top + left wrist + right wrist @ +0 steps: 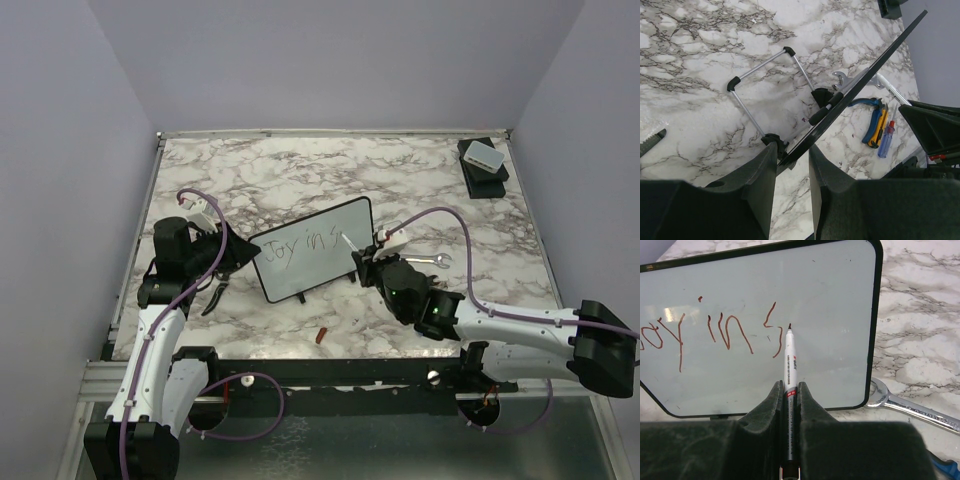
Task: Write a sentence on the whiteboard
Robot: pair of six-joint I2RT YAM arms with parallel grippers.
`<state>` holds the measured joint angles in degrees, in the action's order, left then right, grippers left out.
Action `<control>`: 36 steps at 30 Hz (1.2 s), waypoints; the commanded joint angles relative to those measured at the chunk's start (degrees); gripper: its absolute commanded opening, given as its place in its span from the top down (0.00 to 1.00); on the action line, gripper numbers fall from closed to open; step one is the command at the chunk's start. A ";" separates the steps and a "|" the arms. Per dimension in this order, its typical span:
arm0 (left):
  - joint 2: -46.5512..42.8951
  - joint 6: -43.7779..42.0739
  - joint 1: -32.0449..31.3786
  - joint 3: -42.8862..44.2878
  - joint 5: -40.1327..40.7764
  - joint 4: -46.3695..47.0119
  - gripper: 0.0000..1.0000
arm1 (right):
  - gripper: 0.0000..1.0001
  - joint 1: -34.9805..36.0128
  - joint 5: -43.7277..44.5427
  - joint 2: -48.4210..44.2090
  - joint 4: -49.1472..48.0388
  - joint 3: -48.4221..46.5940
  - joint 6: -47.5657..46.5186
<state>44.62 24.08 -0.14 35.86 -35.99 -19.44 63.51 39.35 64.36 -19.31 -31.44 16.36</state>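
Marble table, from above, carries the whiteboard propped mid-way. Left wrist: the left gripper, partly open, pinches its corner; a slip there would shift the board. Right wrist: the right gripper, nearly closed, clamps the marker beside the sentence, "Joy in s"; pressing hard could topple the board.
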 commanded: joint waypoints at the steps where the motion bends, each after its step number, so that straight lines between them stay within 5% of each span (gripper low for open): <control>1: -0.76 -0.01 -0.39 -0.44 -0.13 -0.33 0.67 | 0.99 -0.32 1.27 0.92 0.17 -1.02 0.68; 12: -0.68 -0.06 -0.39 -0.44 -0.22 -0.33 0.67 | 1.00 -0.31 -0.64 -0.03 5.45 1.39 7.03; 36: -0.68 -0.04 -0.39 -0.51 -0.21 -0.32 0.67 | 0.99 -0.39 4.50 0.86 -1.36 -2.68 -3.09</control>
<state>44.58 24.10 -0.14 35.86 -35.99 -19.44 63.35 40.84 64.58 -20.08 -32.73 14.02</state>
